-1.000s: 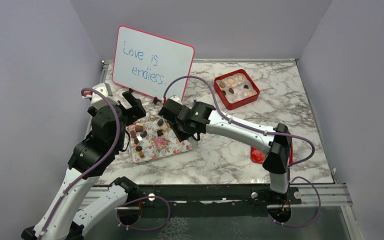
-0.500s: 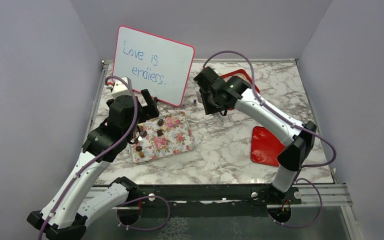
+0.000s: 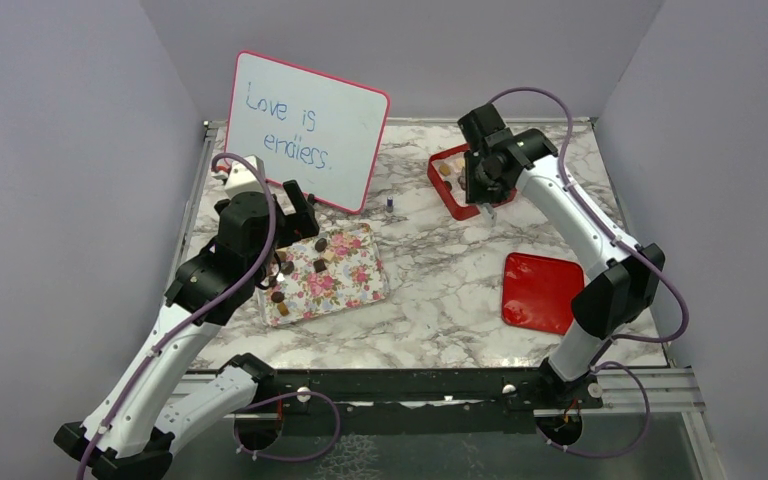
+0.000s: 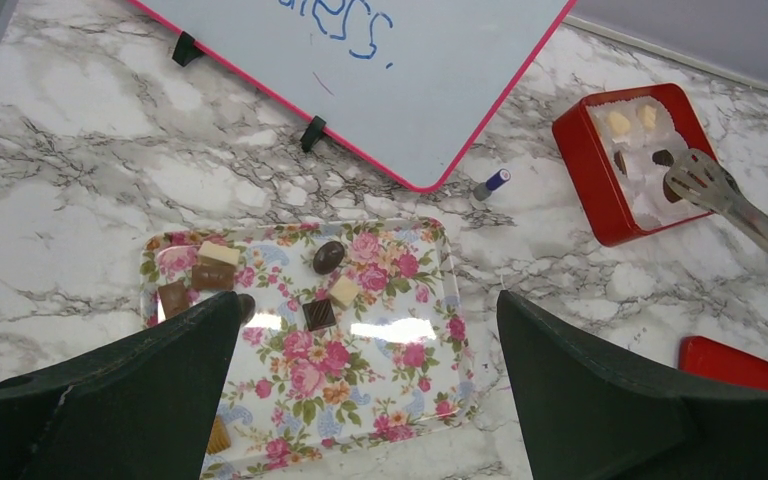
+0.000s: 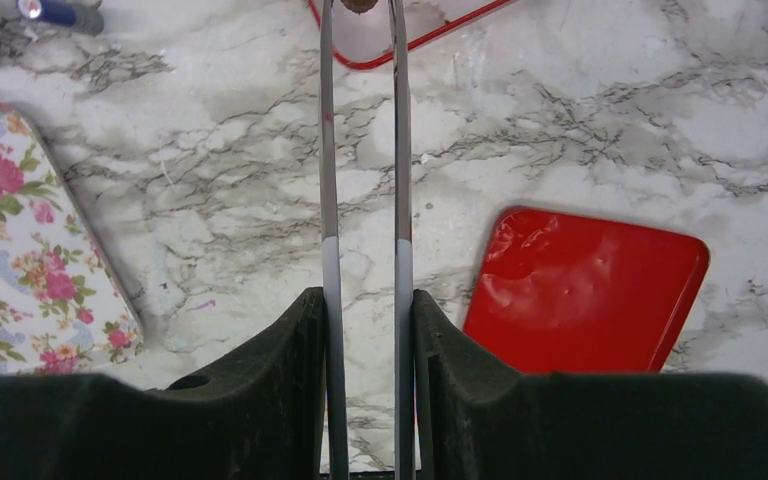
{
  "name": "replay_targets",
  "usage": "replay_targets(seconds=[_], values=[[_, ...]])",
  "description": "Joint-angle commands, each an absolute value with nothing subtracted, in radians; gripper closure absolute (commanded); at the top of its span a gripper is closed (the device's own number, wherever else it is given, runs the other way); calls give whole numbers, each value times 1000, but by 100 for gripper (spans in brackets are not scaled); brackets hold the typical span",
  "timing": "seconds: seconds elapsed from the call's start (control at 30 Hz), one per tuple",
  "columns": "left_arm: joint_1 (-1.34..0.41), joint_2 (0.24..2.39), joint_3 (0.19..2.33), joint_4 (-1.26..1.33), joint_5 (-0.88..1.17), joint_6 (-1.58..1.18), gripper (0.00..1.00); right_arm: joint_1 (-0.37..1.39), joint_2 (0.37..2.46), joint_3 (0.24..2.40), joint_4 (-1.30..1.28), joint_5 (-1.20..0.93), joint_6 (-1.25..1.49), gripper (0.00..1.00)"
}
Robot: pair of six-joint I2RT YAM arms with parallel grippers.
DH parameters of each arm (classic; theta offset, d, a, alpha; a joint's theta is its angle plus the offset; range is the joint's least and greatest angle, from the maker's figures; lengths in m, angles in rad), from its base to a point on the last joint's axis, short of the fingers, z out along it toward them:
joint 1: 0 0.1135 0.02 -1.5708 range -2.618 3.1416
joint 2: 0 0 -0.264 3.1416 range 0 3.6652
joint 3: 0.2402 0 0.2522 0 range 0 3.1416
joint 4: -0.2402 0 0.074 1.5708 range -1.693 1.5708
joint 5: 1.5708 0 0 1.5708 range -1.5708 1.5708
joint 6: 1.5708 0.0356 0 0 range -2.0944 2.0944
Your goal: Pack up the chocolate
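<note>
Right wrist: right gripper (image 5: 365,310) squeezes tongs (image 5: 360,150), brown chocolate (image 5: 360,4) pinched at their tips
Left wrist: left gripper (image 4: 367,300) wide open over flowery tray (image 4: 400,400); tongs reach red box (image 4: 582,165)

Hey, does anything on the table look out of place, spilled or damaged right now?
Only a small marker stands out. It lies loose on the marble between the whiteboard and the red box. Nothing looks spilled or damaged; the box's lid lies flat nearby.
</note>
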State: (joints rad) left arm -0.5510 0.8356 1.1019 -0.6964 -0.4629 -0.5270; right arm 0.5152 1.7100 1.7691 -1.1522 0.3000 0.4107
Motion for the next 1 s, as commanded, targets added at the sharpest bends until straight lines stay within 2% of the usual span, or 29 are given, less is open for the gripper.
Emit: replay_targets(seconds=[0.0, 0.97], values=[[-548, 818, 1093, -675, -452, -528, 1, 454, 1684, 1778, -1111, 251, 379, 73], [-548, 789, 1091, -676, -468, -531, 1, 384, 1754, 1706, -1063, 288, 344, 71]])
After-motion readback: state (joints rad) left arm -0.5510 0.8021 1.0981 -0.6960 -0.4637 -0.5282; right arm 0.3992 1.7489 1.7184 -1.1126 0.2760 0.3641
